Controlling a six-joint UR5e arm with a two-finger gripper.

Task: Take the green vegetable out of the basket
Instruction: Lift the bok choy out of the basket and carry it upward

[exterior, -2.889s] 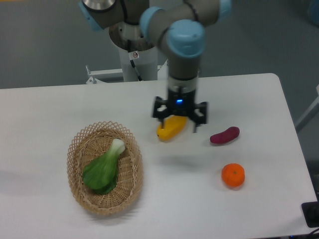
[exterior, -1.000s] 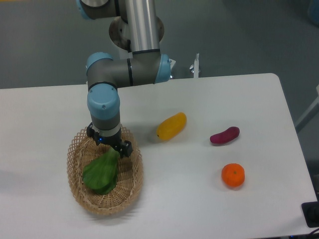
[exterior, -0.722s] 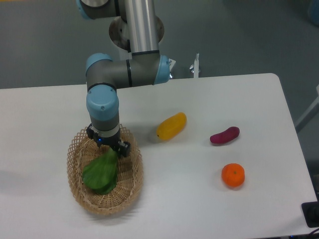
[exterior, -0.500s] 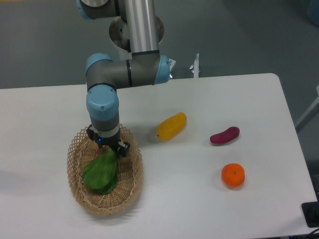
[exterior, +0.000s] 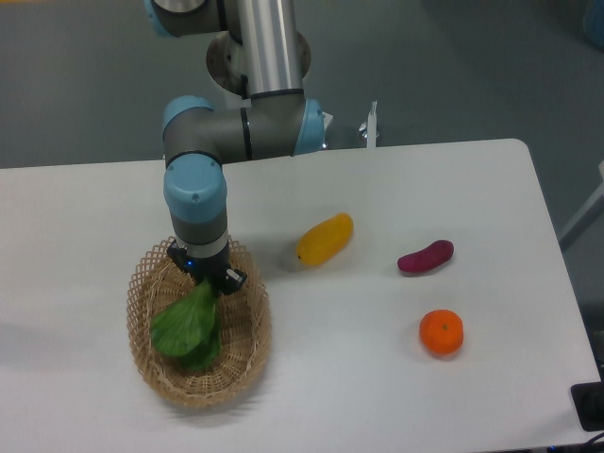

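Observation:
The green vegetable (exterior: 187,326) is in the oval wicker basket (exterior: 261,332) at the table's front left. Only its dark green leaves show. Its pale stalk is hidden under my gripper (exterior: 209,280), which reaches straight down into the basket's far half and is shut on the stalk end. The leaves hang toward the front left and look slightly raised off the basket floor.
A yellow oblong vegetable (exterior: 325,239) lies on the white table right of the basket. Further right are a purple sweet potato (exterior: 426,256) and an orange (exterior: 441,332). The arm's base stands behind the table's far edge.
The gripper came from above the yellow vegetable down into the basket and closed on the stalk. In the last half second the leaves shifted a little left and up.

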